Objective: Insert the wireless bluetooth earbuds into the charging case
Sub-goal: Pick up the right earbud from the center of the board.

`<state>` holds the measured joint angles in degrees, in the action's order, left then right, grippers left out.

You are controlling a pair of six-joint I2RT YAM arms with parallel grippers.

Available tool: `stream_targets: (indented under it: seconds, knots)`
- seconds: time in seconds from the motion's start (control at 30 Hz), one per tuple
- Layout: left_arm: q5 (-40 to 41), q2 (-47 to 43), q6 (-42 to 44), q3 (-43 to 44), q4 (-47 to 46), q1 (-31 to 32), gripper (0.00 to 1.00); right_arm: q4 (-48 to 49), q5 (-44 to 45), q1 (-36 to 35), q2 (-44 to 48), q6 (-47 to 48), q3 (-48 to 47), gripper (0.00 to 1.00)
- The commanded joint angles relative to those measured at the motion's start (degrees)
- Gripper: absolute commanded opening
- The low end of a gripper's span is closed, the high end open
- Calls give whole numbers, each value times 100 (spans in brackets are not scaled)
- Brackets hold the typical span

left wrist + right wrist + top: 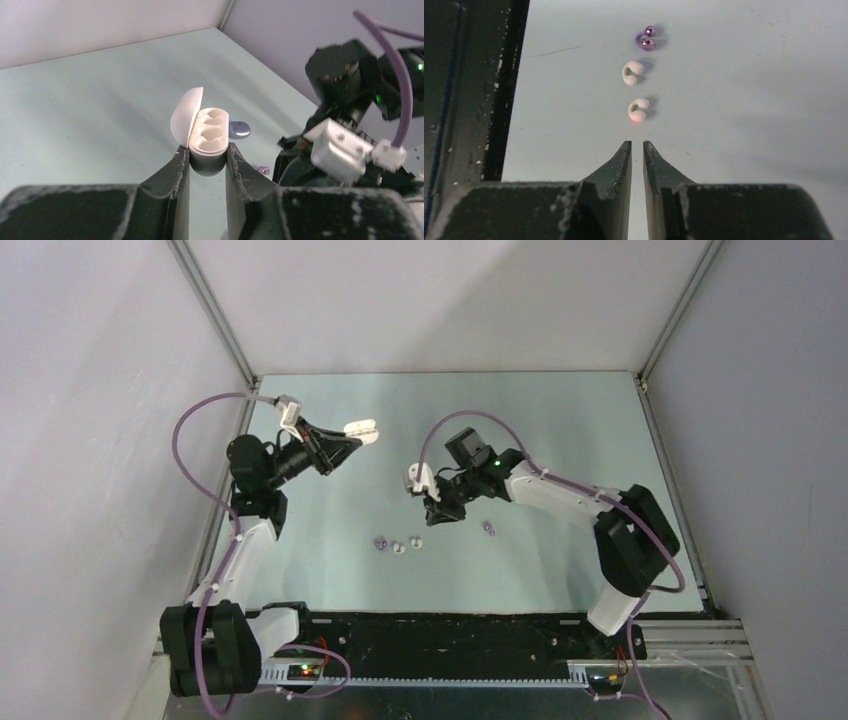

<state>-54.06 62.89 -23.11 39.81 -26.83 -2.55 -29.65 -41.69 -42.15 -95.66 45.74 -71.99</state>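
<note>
My left gripper (209, 155) is shut on the base of a white charging case (209, 134) and holds it above the table. The case's lid (185, 117) stands open and both wells look empty. In the top view the case (362, 428) sits at the left gripper's (352, 436) tip. Two white earbuds (638, 110) (631, 72) and a purple earbud (646, 39) lie in a row on the table just ahead of my right gripper (637, 144). Its jaws are nearly together with a thin gap, and nothing is between them. Another purple earbud (488, 528) lies to the right of the right gripper (432, 512).
A lavender closed case (240, 130) lies on the table beyond the white one. The right arm's wrist (345, 145) is close on the right of the held case. The black base rail (450, 635) borders the near edge, and walls enclose the pale green table (560, 430).
</note>
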Motion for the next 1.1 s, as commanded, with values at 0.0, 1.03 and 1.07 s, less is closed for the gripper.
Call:
stream_targets:
  seconds: [0.0,1.03,1.07]
  knots:
    - [610,-286,-421,-264,-373,-195,0,558,331,-429,-542,306,14,17]
    - [990,-1147,-680,-656,-395,-545,0,2031,2167,-1815,-1696,-1032,18,20]
    - [987,-1143,-691,-666,-416,-545,0,2041,2249,-1819,-1714,-1027,18,21]
